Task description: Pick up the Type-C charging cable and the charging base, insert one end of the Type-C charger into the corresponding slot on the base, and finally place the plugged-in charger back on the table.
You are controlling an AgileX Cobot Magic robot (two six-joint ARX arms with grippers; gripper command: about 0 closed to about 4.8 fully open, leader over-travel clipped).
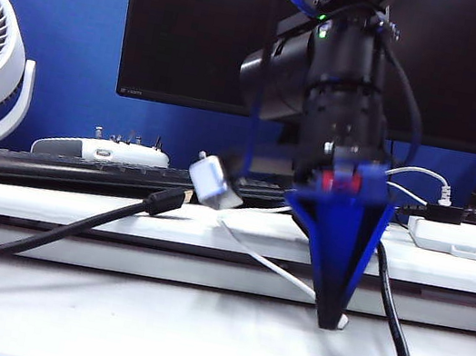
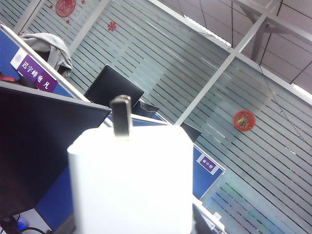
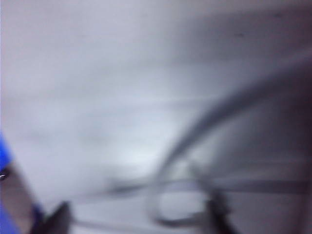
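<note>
While my right arm stands in the middle of the exterior view, its blue right gripper (image 1: 330, 319) points straight down with the tips on the table (image 1: 147, 328). The fingers (image 1: 336, 251) taper to one point there, but they are still apart. A small white bit shows just beside the tip; it is not pinched. The Type-C charging cable (image 1: 265, 261) runs as a thin white cord from the raised ledge down across the table toward those tips.

My right wrist view is badly blurred: pale table, a dark curved cord and a loop of thin line, nothing sharper.

My left gripper itself shows in no view. The left wrist view is filled by the charging base (image 2: 131, 185), a white block seen very close with a short dark prong on its upper face, and behind it slatted glass walls. The fingers are not visible, so I cannot tell how they stand. In the exterior view the white camera on my right arm hangs tilted above the ledge, clear of the surface.

A thick black cable (image 1: 43, 236) crosses the table at the left. A flat white box (image 1: 463, 238) sits on the ledge at the right, and a keyboard (image 1: 64, 170) lies on the ledge under the monitor (image 1: 199, 33).
</note>
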